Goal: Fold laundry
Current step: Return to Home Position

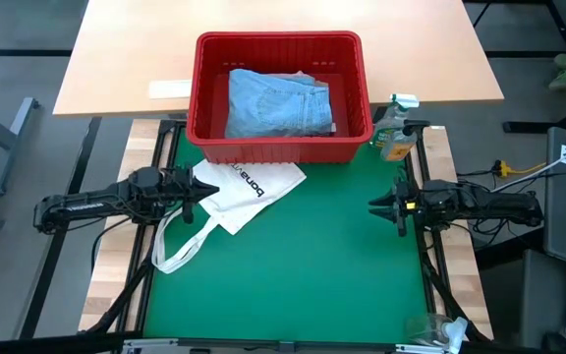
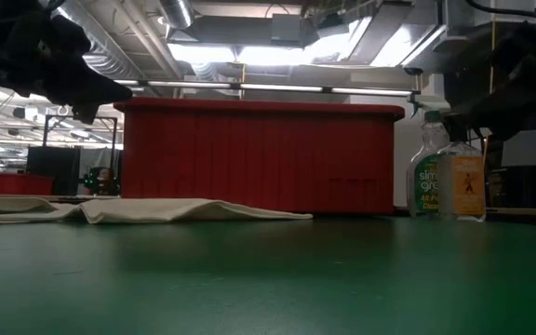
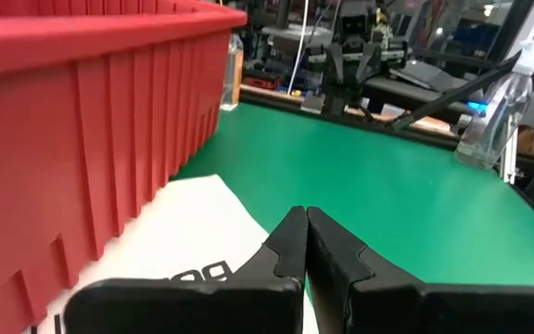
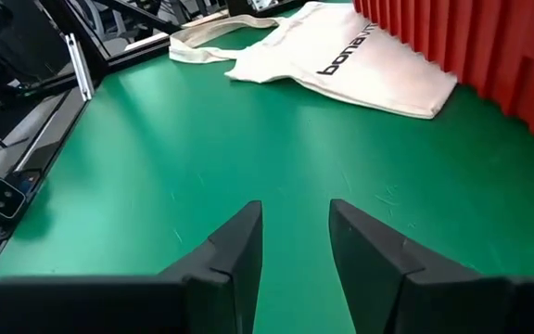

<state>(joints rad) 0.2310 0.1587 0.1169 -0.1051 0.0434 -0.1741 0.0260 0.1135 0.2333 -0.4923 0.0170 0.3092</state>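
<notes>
1. Folded light blue denim jeans (image 1: 278, 103): lying inside the rectangular red plastic basket (image 1: 202, 88), covering most of its floor, folded into a neat block with the edges roughly parallel to the basket walls.
2. Basket standing at the far end of the green desk (image 1: 303, 275), its far part reaching over the pale wooden desk (image 1: 126, 59) behind. From the low view, only its ribbed red front wall (image 2: 259, 158) in sight, the jeans hidden behind it.
3. Flat white cloth tote bag (image 1: 249, 189) with black lettering: spread on the green surface just in front of the basket's near left corner, its 2 handles trailing away toward the left edge.
4. Left pincer (image 1: 202, 193): raised off the desk over the left edge of the tote bag, pointing toward the middle. In the left wrist view, its 2 dark fingers (image 3: 290, 243) pressed together tip to tip, the bag's white cloth below them and the basket wall close beside.
5. Right pincer (image 1: 375, 206): at the right side of the green surface, well apart from the basket and bag, pointing toward the middle. In the right wrist view, fingers (image 4: 239, 243) spread apart over bare green.
6. Clear spray bottle (image 1: 396, 130) with an orange label: upright just beside the basket's right wall, at the desk's far right corner.
</notes>
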